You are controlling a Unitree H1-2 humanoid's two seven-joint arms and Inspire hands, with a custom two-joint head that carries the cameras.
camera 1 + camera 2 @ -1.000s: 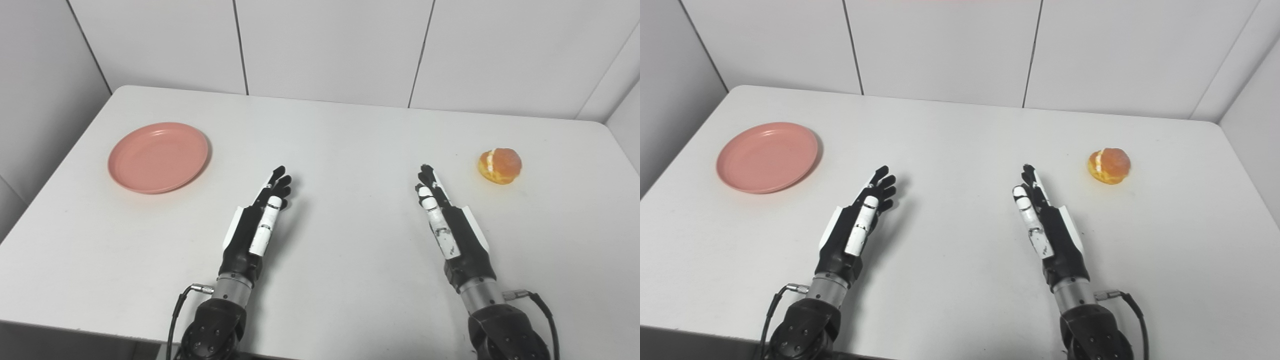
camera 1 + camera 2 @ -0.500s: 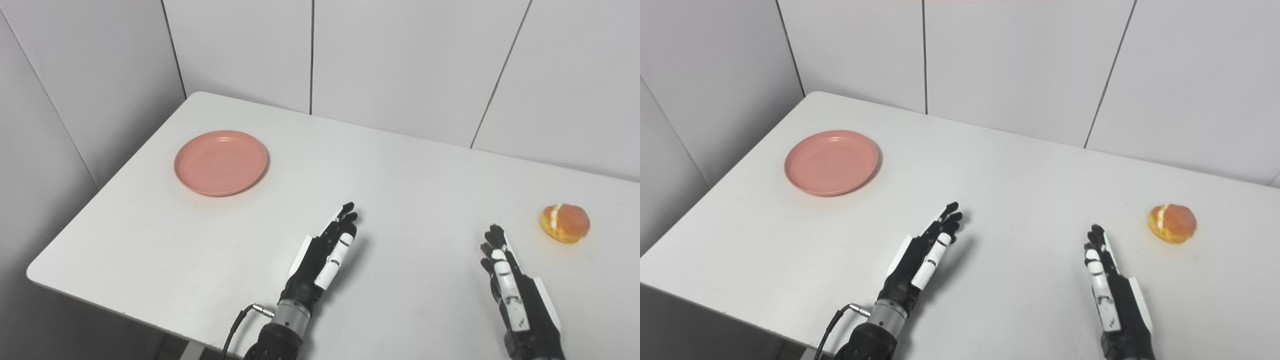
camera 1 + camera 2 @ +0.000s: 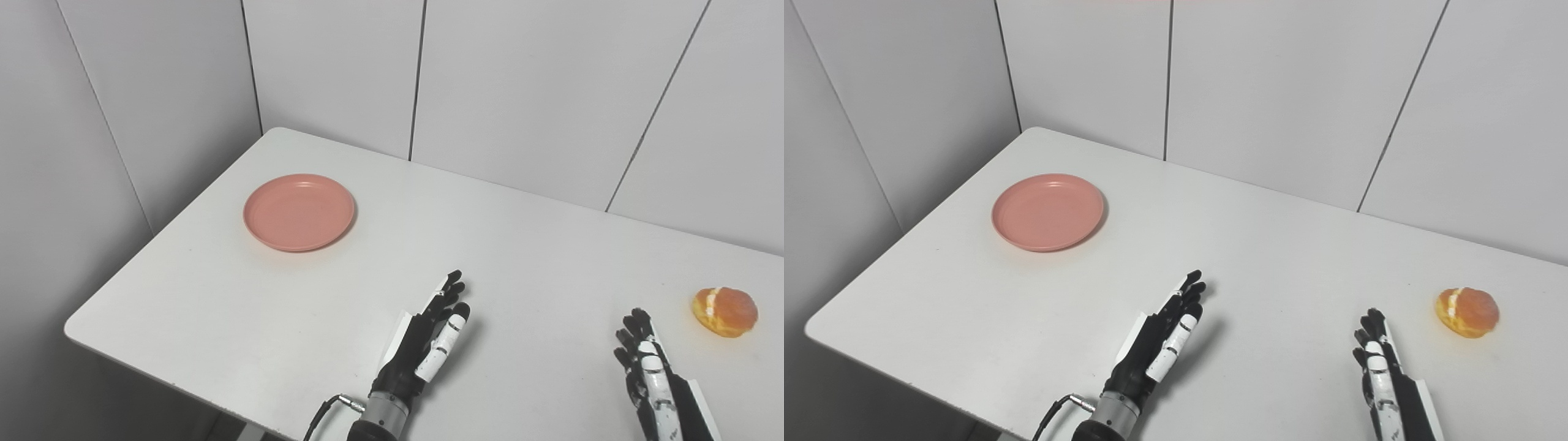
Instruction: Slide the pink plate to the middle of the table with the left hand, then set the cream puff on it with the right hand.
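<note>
Resting on the white tabletop (image 3: 539,257): one pink plate (image 3: 299,212), round and shallow, lying flat near the far left corner, nothing on it; one cream puff (image 3: 725,312), golden-brown with a pale seam of filling, sitting toward the right edge, well apart from the plate. Left hand (image 3: 427,346): black with white panels, near the front edge about midway along it, fingers (image 3: 452,288) extended and held close together, pointing away toward the far side, holding nothing and well apart from the plate. Right hand (image 3: 1387,380): same make, entering at the front edge and partly cut off by the picture's bottom edge, fingers (image 3: 1373,321) straight and close together, holding nothing, near the cream puff but not touching it. Grey panelled walls (image 3: 502,86) behind and to the left of the tabletop.
</note>
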